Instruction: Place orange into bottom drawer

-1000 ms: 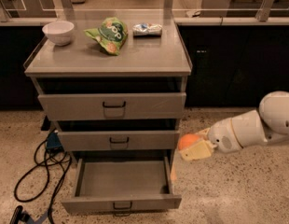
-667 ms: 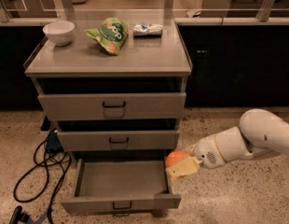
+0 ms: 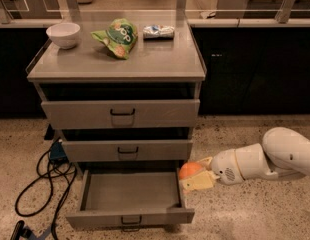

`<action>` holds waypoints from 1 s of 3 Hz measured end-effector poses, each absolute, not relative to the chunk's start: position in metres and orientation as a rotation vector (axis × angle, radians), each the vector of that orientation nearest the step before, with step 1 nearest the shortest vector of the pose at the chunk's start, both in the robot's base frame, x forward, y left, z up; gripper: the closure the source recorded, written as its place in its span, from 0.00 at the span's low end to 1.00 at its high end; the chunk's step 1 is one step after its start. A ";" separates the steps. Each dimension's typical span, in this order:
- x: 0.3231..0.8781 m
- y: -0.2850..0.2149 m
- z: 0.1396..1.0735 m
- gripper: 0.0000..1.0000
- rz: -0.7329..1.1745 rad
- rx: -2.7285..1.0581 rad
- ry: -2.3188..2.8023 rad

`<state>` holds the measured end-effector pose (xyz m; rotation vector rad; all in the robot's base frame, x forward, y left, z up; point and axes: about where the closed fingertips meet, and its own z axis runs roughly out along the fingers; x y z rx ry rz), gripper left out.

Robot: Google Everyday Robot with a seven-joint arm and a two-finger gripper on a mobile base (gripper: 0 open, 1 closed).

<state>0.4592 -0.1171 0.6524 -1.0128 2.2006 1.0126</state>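
hand [image 3: 193,174] is low at the cabinet's right front, pinching the orange [image 3: 190,169] between its two pale fingers [image 3: 199,182]. one finger sits under and in front of the fruit, the other behind it. white arm [image 3: 275,156] runs off to the right of the hand.

orange is at the hand's tip, about over the right side wall of the bottom drawer [image 3: 130,190]. can't tell if it's fully inside the wall line. my read: carried, not placed yet.

handling, as a guess:
- light, firm, round; smooth dull skin, so a two-point pinch can let it roll or squirt out
- hold across the widest part, fingers opposite each other
- moderate squeeze only, skin bruises
- let go low over the tray floor, otherwise it rolls to a wall. tray is shallow, but the walls should stop it

outward from the hand:
- bottom drawer is pulled out, just left of and below the hand; floor bare, black handle on the front
- middle drawer [image 3: 127,150] is up-left of the hand, its lower right corner near the fruit. risk: clipping it on the way in
- top drawer [image 3: 122,114] above that
- desk [image 3: 160,64] well above the hand, carrying a white bowl [image 3: 63,34], a green snack bag [image 3: 117,36] and a small white packet [image 3: 158,31]
- black cables [image 3: 40,184] on the floor far left of the hand, beyond the drawer
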 end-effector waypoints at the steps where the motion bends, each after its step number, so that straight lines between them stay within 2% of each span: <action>1: 0.503 -0.115 0.656 1.00 1.031 -0.893 1.960; 2: 0.554 -0.112 0.658 1.00 0.975 -0.808 1.809; 3: 0.558 -0.110 0.654 1.00 0.969 -0.807 1.801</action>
